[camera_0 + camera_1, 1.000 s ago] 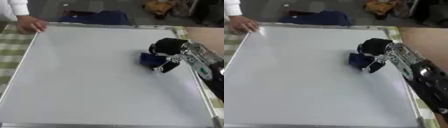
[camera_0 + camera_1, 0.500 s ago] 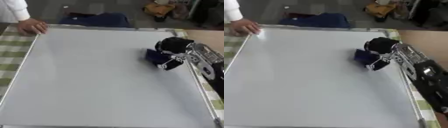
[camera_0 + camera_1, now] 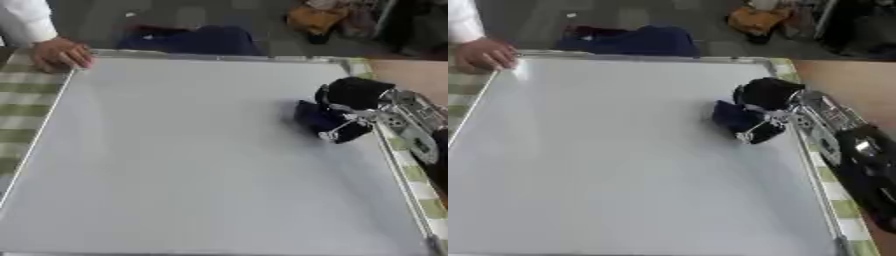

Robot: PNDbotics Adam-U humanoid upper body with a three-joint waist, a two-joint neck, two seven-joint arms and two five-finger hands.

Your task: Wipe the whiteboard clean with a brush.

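STAGE: late, by the look of it — large white metal-framed whiteboard (image 3: 192, 165) shows no marks | RIGHT: black robot right hand (image 3: 354, 100) curled round small dark blue brush (image 3: 317, 119), pressed on board near right edge | LEFT: not visible | OTHER: person's bare hand (image 3: 61, 54) steadies far-left corner | LEFT TO DO: perhaps a final pass — nothing visible.
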